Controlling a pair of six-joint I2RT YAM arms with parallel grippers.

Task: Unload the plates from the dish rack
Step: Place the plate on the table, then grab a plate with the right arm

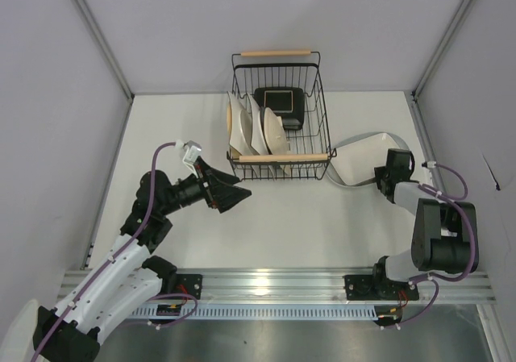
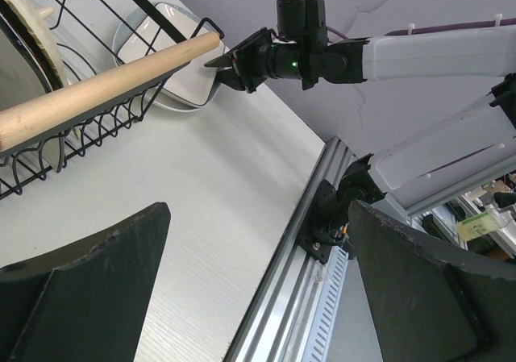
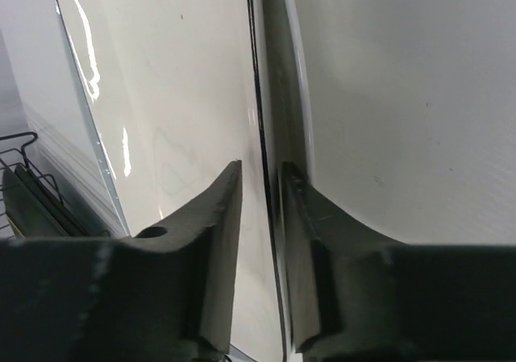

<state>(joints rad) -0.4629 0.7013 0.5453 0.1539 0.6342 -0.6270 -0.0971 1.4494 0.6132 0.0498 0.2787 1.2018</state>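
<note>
The right gripper (image 3: 262, 168), jaws narrowly parted, straddles the rim of a pale plate (image 1: 359, 154) lying on the table (image 1: 298, 225) just right of the dish rack (image 1: 276, 53). The left gripper (image 1: 231, 193) hovers wide open above the table, close to the rack's near side. Inside the rack, three pale plates (image 1: 258, 126) stand upright beside a dark square plate (image 1: 280, 104)

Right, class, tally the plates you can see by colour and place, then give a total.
Upright pale plates in the dish rack: 3
Dark-rimmed square plate in the rack: 1
Stacked pale plates on the table: 2
Total: 6 plates
</note>
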